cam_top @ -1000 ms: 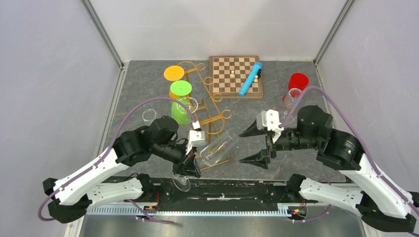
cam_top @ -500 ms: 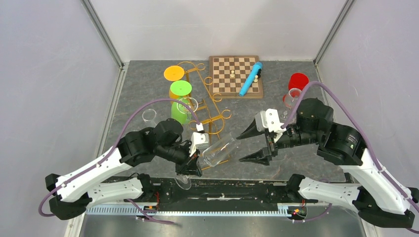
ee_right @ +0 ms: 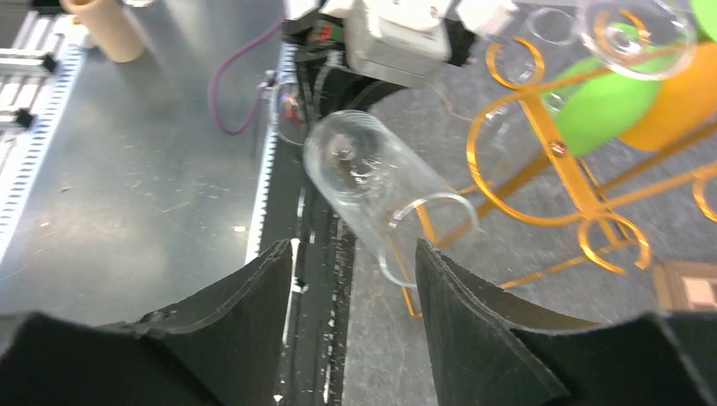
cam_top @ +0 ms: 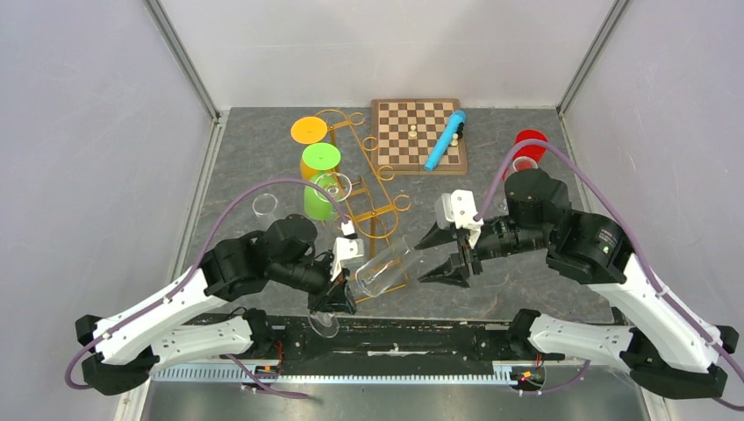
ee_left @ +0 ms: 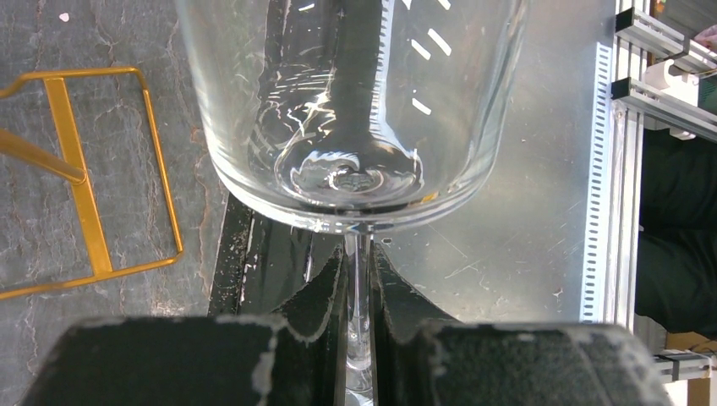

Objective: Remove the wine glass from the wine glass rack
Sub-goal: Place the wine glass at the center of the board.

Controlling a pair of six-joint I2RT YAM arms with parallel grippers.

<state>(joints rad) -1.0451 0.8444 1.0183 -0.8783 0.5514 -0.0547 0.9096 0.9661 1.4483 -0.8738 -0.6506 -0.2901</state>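
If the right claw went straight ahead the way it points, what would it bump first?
Probably the open rim of the clear wine glass, lying sideways in the left gripper, right ahead of the right gripper. Depth is hard to judge exactly.

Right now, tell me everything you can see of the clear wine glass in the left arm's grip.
The wine glass is clear, plain glass: a straight-sided bowl, a thin stem and a round foot. It is held in the air, tilted almost on its side, with its open rim toward the right tool, whose jaws stand open just short of it. The left tool pinches the stem just below the bowl. It looks empty.
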